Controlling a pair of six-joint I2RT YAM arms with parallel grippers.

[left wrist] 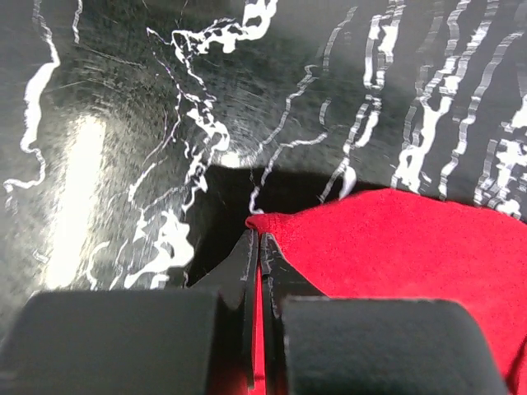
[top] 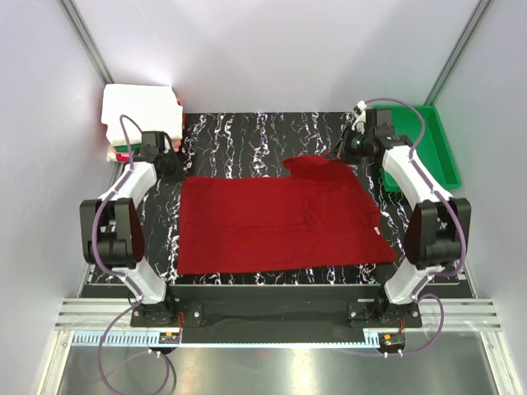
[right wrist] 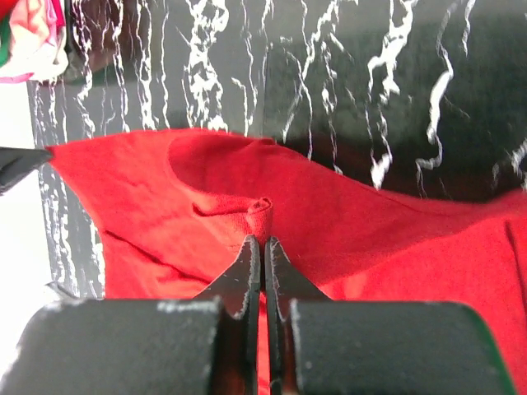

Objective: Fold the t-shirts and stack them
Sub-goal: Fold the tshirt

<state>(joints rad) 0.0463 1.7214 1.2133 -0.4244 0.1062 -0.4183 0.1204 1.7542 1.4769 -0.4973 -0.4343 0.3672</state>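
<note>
A deep red t-shirt point(top: 280, 222) lies spread on the black marbled mat, with a sleeve bulging out at its far edge. My left gripper point(top: 174, 169) is shut on the shirt's far left corner; in the left wrist view point(left wrist: 257, 240) red cloth point(left wrist: 395, 247) shows between the closed jaws. My right gripper point(top: 342, 153) is shut on a pinched fold of the shirt near its far right side; in the right wrist view point(right wrist: 263, 240) a small roll of red cloth point(right wrist: 370, 230) sticks up past the fingertips. A stack of folded t-shirts point(top: 140, 113), white on top, sits at the far left corner.
A green plastic tray point(top: 438, 148) stands at the far right, just beyond the right arm. The black marbled mat point(top: 247, 136) shows bare beyond the shirt. White walls close in the left, right and far sides. Pink and white cloth point(right wrist: 29, 37) shows in the right wrist view's corner.
</note>
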